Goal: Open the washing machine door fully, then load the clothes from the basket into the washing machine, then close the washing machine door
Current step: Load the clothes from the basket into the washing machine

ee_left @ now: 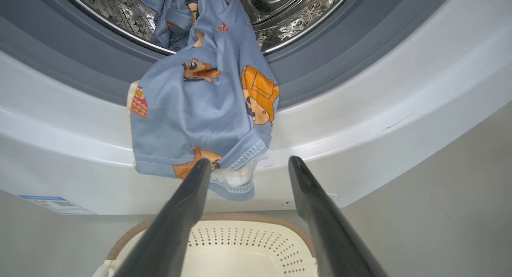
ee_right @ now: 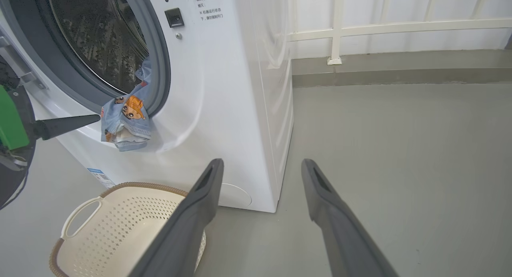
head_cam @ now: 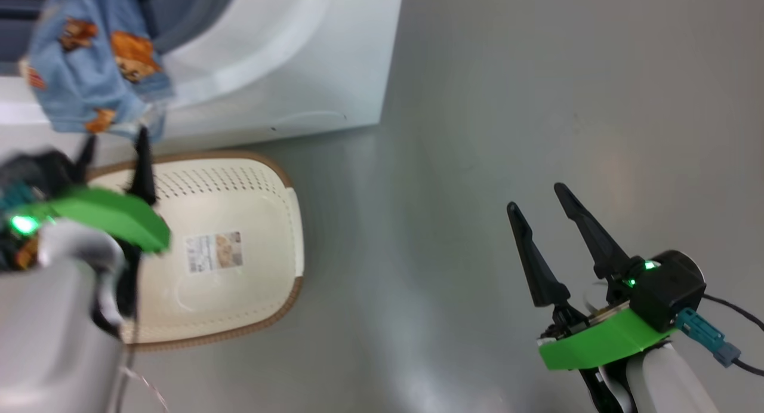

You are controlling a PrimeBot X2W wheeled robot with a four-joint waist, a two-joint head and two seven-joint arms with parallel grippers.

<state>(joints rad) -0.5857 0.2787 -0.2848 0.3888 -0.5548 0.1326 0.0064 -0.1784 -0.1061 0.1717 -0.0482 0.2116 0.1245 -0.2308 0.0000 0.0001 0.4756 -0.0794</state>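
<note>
Item: the clothes (ee_left: 204,113), light-blue soft fabric printed with orange and brown cartoon figures, white lining at the hem
Location: draped out of the mouth of the washing machine (ee_right: 224,109), upper part inside the drum (ee_left: 280,25), lower part hanging over the gasket (ee_left: 60,41) and the white front panel
Long axis: ran from the drum outward and down, hem pointing at the basket (head_cam: 268,281) below
Further fabric: more of the same print lay deeper in the drum; whether it was a separate garment could not be told
Washing machine: white boxy front-loader, grey rubber gasket, perforated steel drum, round service flap (ee_right: 236,195) low on the front
Basket: cream perforated plastic, brown woven-look rim, white side handle, upright on the grey floor (head_cam: 477,102) just in front of the machine, label (head_cam: 213,252) showing on its bottom
Left gripper (ee_left: 250,160): jaws wide, holding nothing, fingers aimed at the hanging hem over the basket; one fingertip just short of the cloth in the right wrist view
Right gripper (head_cam: 537,197): jaws wide, holding nothing, raised over bare floor well apart from the basket, fingers pointing toward the machine's right corner
</note>
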